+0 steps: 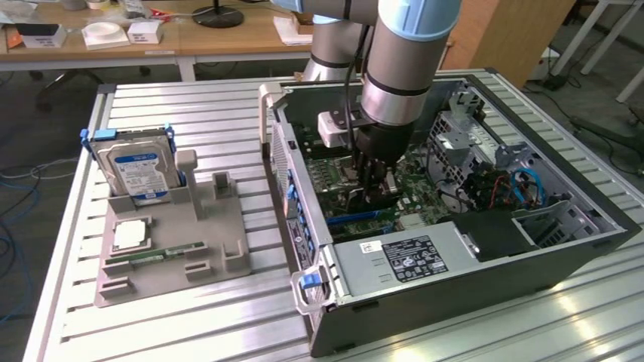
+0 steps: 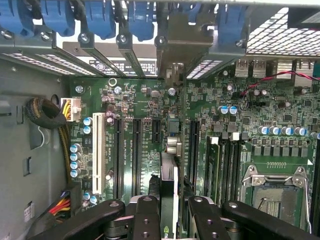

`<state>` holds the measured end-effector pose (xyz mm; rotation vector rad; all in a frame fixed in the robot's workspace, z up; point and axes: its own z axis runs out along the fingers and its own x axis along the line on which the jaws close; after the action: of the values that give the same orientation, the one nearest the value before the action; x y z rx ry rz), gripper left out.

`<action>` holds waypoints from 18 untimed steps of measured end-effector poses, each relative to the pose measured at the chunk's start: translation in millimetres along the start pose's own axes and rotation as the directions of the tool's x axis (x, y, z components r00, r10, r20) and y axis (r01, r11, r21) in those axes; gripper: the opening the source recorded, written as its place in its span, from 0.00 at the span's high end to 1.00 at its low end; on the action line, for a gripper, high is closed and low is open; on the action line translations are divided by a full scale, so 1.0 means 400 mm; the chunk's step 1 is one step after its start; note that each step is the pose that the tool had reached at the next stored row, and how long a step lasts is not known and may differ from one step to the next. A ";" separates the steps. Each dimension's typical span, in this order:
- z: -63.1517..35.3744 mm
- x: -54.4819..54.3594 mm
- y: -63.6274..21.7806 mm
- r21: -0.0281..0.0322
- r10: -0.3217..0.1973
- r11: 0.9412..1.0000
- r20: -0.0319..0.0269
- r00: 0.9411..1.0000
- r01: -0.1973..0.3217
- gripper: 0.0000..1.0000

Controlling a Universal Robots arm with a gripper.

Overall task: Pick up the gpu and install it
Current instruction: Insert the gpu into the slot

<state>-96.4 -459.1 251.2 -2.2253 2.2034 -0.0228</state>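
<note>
My gripper (image 1: pixel 375 177) reaches down into the open computer case (image 1: pixel 563 249), low over the green motherboard (image 1: pixel 423 188). In the wrist view its black fingers (image 2: pixel 145 220) are shut on the gpu (image 2: pixel 168 185), a thin card seen edge-on. The card runs in line with the long black expansion slots (image 2: pixel 136 150) of the motherboard (image 2: pixel 280 100). Its metal bracket (image 2: pixel 175 40) sits at the case's rear slot openings, between blue latches (image 2: pixel 100 17). I cannot tell whether the card's edge is seated in a slot.
On the exterior view's left, a grey holder (image 1: pixel 216 249) carries a blue-labelled hard drive (image 1: pixel 136 170), a processor chip (image 1: pixel 131 235) and a green memory stick (image 1: pixel 156 256). In the case, a power supply (image 1: pixel 403 260) and a drive cage (image 1: pixel 473 143) flank the gripper. Cables (image 2: pixel 50 120) lie beside the board.
</note>
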 end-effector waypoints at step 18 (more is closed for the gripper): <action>0.012 0.000 0.000 0.000 0.000 1.000 0.000 1.000 0.000 0.73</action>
<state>-96.4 -459.1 246.6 -2.2259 2.2031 -0.0224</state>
